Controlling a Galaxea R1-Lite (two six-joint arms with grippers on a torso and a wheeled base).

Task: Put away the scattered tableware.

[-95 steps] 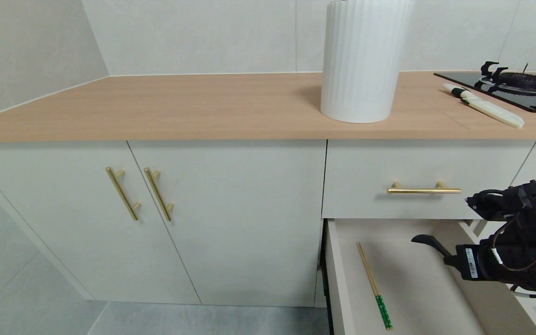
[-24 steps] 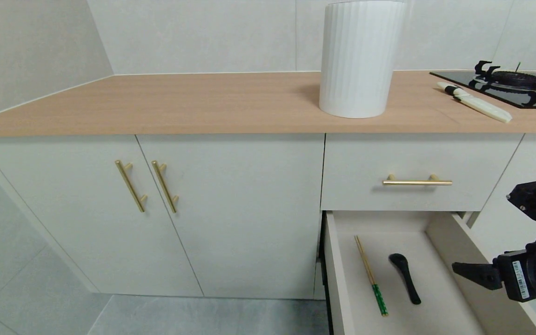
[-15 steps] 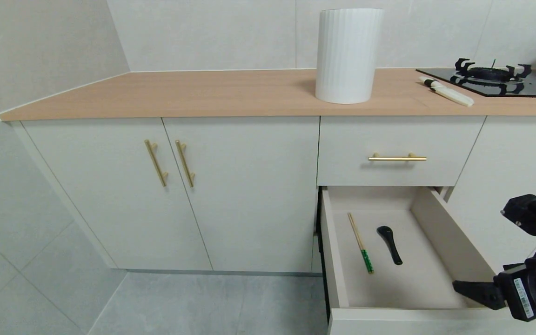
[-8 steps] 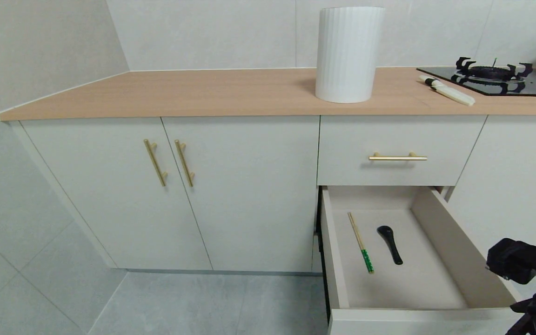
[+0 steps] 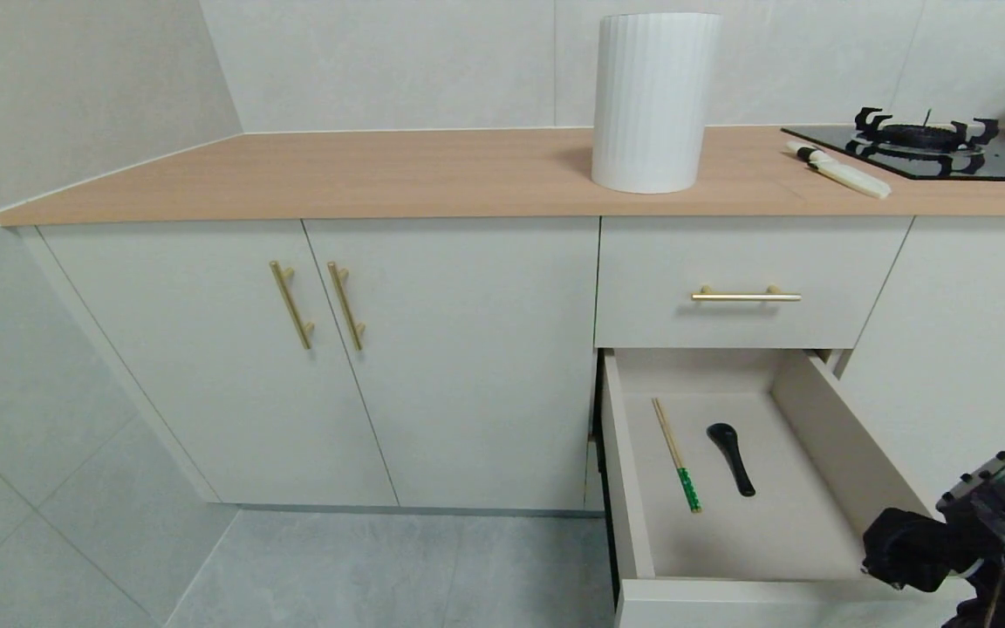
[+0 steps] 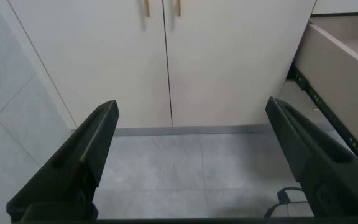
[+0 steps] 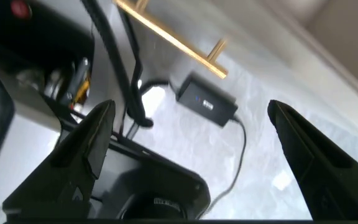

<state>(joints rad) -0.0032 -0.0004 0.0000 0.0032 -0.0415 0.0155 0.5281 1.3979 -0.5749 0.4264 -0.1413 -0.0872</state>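
While the lower drawer [image 5: 834,440] stands open at five o'clock in the head view, green-tipped chopsticks [image 5: 675,453] lie inside, a black spoon [image 5: 731,458] just beside them at three o'clock. A white knife [image 5: 838,171] rests on the countertop [image 5: 380,174], at three o'clock from a white canister [image 5: 652,100]. The left gripper [image 6: 191,107] and right gripper [image 7: 191,107] have their jaws spread wide, empty.

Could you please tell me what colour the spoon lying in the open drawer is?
Black; the spoon shows best in the head view.

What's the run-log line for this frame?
lower drawer: open | chopsticks, black spoon: inside, apart | knife: on countertop by stove | left tool: open, empty | right tool: open, empty
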